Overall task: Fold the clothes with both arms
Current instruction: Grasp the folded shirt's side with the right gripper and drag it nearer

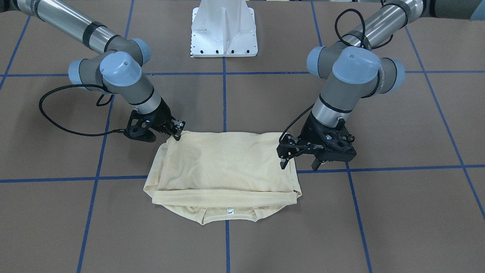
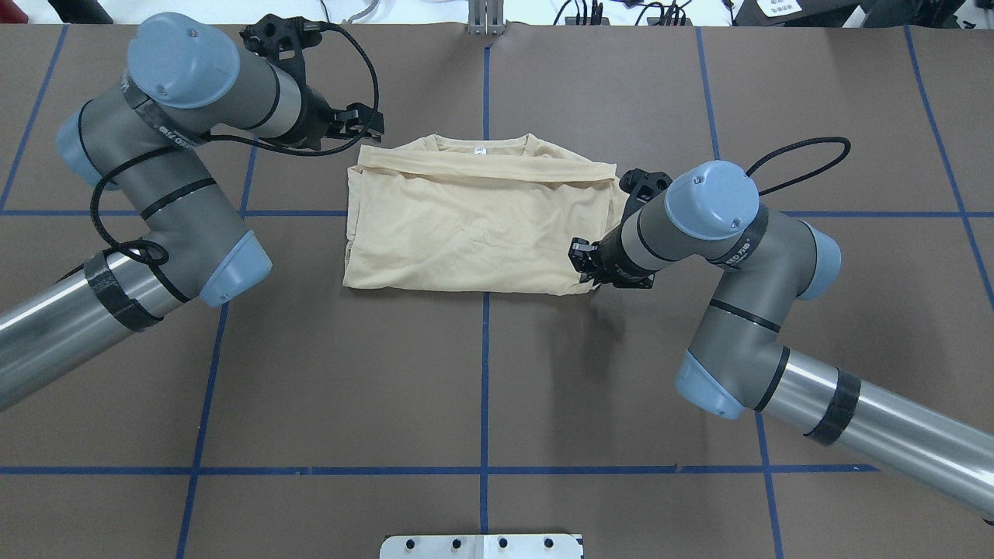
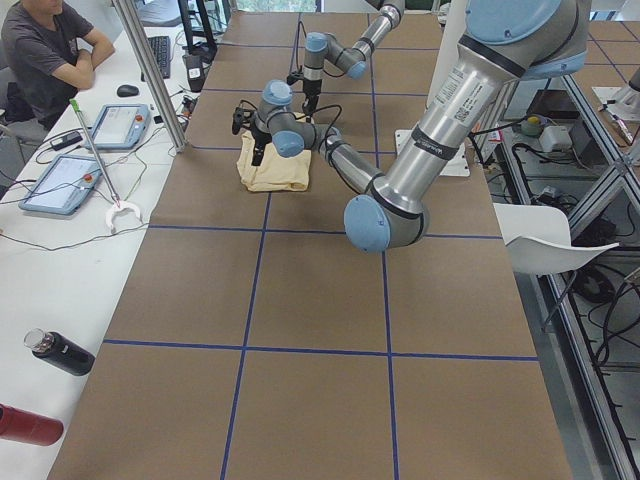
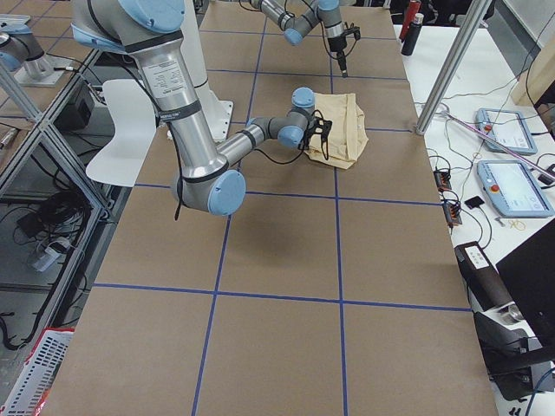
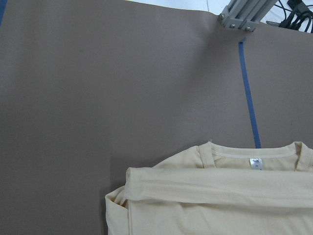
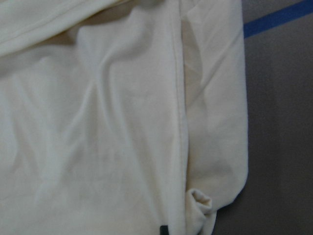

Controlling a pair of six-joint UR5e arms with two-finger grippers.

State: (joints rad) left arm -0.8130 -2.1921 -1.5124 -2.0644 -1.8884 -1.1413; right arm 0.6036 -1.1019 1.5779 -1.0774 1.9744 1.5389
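Brown table [image 2: 590, 373] gridded with blue tape [image 2: 483, 388], white side desk [image 3: 60, 290], white chair [image 3: 545, 245], seated operator [image 3: 45, 50].

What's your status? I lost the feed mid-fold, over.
Left gripper open, raised beside the cream T-shirt. Right gripper down on its robot-side corner, grip unclear. Shirt folded to a rectangle, collar showing. No obstruction seen.

Shirt [image 6: 98, 122] fills most of the frame, cream and softly creased. A stitched seam [image 6: 179, 98] runs top to bottom right of centre, with a narrower folded layer beyond it. A fold edge slants across the top left. There's a small puckered corner [image 6: 200, 198] at lower right. Brown table [image 6: 279, 137] shows down the right side, with blue tape [image 6: 276, 19] at top right. A black bit of the right gripper [image 6: 164, 228] sits at the bottom edge, on the fabric.
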